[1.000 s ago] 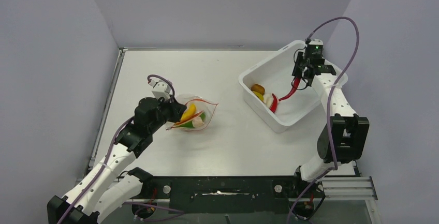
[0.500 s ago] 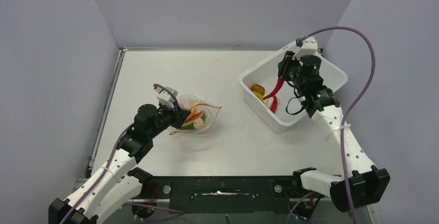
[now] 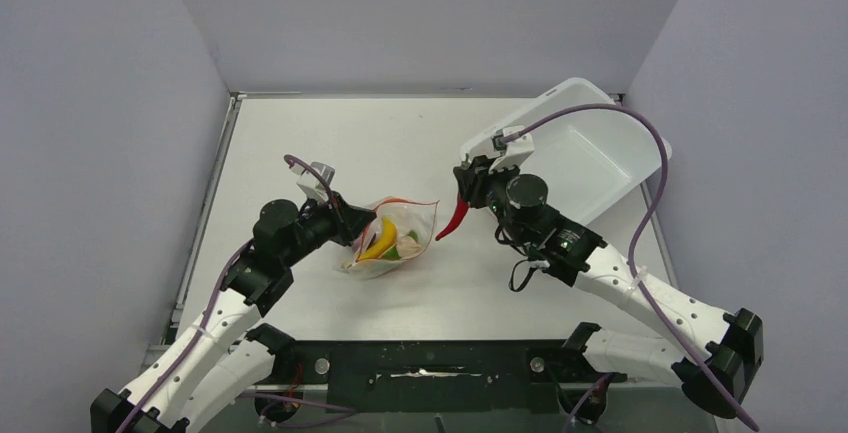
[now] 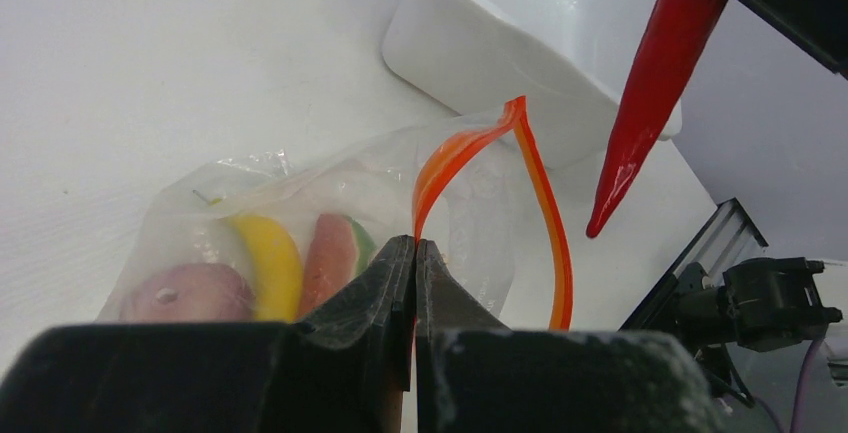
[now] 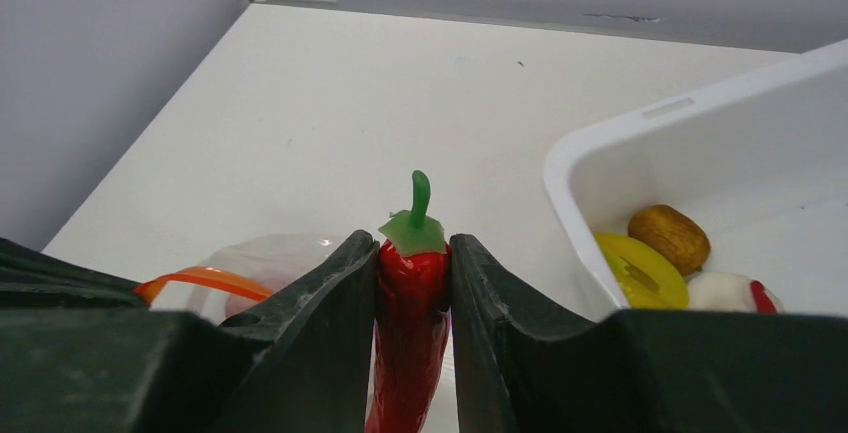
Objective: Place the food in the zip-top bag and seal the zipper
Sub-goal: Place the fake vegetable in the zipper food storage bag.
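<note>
Bag (image 3: 393, 241): centre of the top view, mouth held open; banana (image 3: 381, 238), watermelon (image 4: 330, 258) and a pinkish piece (image 4: 185, 293) inside.
Zipper (image 4: 541, 205): unsealed, one lip pinched flat in the left gripper (image 4: 413, 253).
Chili (image 3: 455, 218): clamped in the right gripper (image 3: 466, 191), tip just right of the mouth, not in.
Bin (image 3: 600, 153): upper right; seemingly three pieces (image 5: 668, 236) remain.
Left to do: chili, those pieces, sealing.

White rectangular bin (image 3: 600, 165) at the far right of the white table (image 3: 330, 133). Pale lavender walls (image 3: 430, 13) on left, far and right; black rail (image 3: 430, 365) along near edge.
</note>
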Controlling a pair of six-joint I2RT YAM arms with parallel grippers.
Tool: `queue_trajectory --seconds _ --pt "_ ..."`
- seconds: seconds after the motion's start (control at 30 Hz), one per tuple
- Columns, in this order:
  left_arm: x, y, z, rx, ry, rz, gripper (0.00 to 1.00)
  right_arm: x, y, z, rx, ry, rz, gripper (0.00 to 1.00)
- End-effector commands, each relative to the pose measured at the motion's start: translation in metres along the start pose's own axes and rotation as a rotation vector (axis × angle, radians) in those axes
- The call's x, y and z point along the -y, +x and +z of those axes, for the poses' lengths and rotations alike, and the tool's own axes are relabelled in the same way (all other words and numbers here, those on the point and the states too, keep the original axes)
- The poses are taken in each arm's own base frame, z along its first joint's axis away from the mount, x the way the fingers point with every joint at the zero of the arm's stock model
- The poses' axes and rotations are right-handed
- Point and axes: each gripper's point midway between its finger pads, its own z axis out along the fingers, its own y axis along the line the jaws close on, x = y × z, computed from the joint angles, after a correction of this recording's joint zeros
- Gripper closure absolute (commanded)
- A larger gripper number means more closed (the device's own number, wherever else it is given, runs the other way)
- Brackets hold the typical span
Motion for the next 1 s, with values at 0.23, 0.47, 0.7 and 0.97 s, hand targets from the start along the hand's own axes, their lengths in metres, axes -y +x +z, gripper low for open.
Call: queue_trajectory --seconds 0.23,0.47,0.7,0.97 --pt "0.008 -0.02 -0.005 0.121 0.022 -0.096 1.0 -0.059 -0.033 -0.017 0.294 -0.01 0.118 0.8" --pt "0.008 -0.02 -0.005 0.142 0.022 -0.117 1.0 -0.089 -0.011 -0.004 0.292 -0.016 0.104 0.78" --pt "0.01 -0.022 -0.007 0.146 0.031 -0.117 1.0 -0.11 0.01 0.002 0.282 -0.01 0.097 0.77" --pt "0.008 -0.021 -0.005 0.141 0.025 -0.12 1.0 -0.128 0.038 -0.003 0.242 0.002 0.095 0.73"
